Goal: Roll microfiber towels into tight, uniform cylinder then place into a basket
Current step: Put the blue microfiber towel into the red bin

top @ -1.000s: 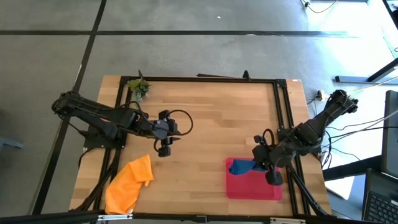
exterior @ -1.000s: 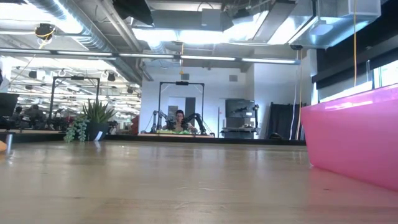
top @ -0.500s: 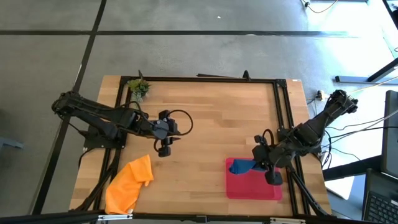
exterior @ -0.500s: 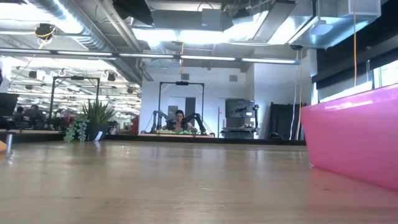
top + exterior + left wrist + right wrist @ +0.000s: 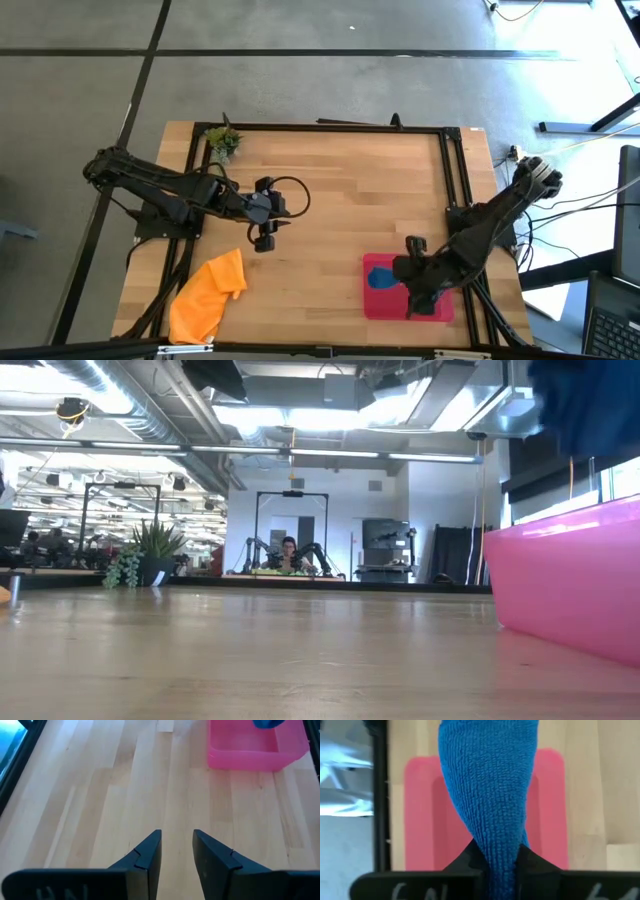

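Observation:
The blue towel (image 5: 490, 795), rolled into a thick twist, is over the red basket (image 5: 440, 306) at the table's near right. My right gripper (image 5: 398, 277) is shut on it. In the low view the blue towel (image 5: 590, 400) shows above the basket's pink wall (image 5: 570, 575). The orange towel (image 5: 205, 293) lies crumpled flat on the table at the near left. My left gripper (image 5: 265, 243) hangs open above bare wood just beyond the orange towel, with nothing between its fingers (image 5: 150, 850). My right gripper pinches the rolled blue towel at one end (image 5: 495, 855) between its two fingers, which come steeply from above. The roll runs on past the fingertips along their line, over the basket's floor (image 5: 422, 820). Its far end is higher than the basket's rim in the low view.
A small potted plant (image 5: 222, 141) stands at the table's far left corner. A black frame rail (image 5: 452, 170) runs along the table's right side. Bare wood (image 5: 340, 200) spans the table's middle between the arms.
My right gripper has come down toward the table's near edge and over the basket, tipping more steeply and rolling at the wrist. It has stayed shut on the blue towel, which went with it and now shows in the low view's upper right.

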`<state>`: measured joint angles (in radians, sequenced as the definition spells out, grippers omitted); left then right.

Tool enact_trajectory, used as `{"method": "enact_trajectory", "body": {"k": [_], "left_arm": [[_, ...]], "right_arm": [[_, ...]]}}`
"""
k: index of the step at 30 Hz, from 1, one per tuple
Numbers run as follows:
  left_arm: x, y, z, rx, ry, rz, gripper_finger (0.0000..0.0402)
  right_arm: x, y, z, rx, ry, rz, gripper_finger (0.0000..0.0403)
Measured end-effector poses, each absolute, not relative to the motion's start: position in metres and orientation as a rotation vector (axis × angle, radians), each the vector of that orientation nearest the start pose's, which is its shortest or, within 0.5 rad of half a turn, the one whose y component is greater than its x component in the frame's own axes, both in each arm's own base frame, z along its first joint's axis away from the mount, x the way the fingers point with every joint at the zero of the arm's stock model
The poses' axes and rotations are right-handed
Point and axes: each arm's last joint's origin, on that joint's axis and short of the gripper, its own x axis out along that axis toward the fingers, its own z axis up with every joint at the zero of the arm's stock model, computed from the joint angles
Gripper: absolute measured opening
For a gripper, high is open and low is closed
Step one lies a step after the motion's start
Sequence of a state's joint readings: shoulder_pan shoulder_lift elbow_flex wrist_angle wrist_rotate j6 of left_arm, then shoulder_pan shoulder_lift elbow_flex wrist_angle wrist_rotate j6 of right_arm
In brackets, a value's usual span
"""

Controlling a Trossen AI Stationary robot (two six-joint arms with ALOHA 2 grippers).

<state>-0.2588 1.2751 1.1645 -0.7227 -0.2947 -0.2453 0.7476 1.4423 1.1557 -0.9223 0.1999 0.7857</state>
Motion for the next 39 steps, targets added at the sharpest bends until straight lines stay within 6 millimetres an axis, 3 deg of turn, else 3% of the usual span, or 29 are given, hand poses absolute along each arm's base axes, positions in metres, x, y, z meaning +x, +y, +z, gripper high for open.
{"method": "enact_trajectory", "body": {"k": [12,29,37,39], "left_arm": [[0.251,-0.059,0.318,0.036,0.794,0.096,0.0102],[0.251,-0.067,0.32,0.005,0.76,0.064,0.0102],[0.251,-0.067,0.32,-0.004,0.76,0.068,0.0102],[0.251,-0.067,0.32,-0.004,0.76,0.068,0.0102]], "right_arm": [[0.208,0.197,0.223,0.088,1.326,-0.096,0.0027],[0.216,0.161,0.155,0.037,1.33,-0.157,0.0027],[0.215,0.156,0.14,0.079,1.294,-0.141,0.0028],[0.215,0.156,0.14,0.077,1.297,-0.142,0.0047]]}}
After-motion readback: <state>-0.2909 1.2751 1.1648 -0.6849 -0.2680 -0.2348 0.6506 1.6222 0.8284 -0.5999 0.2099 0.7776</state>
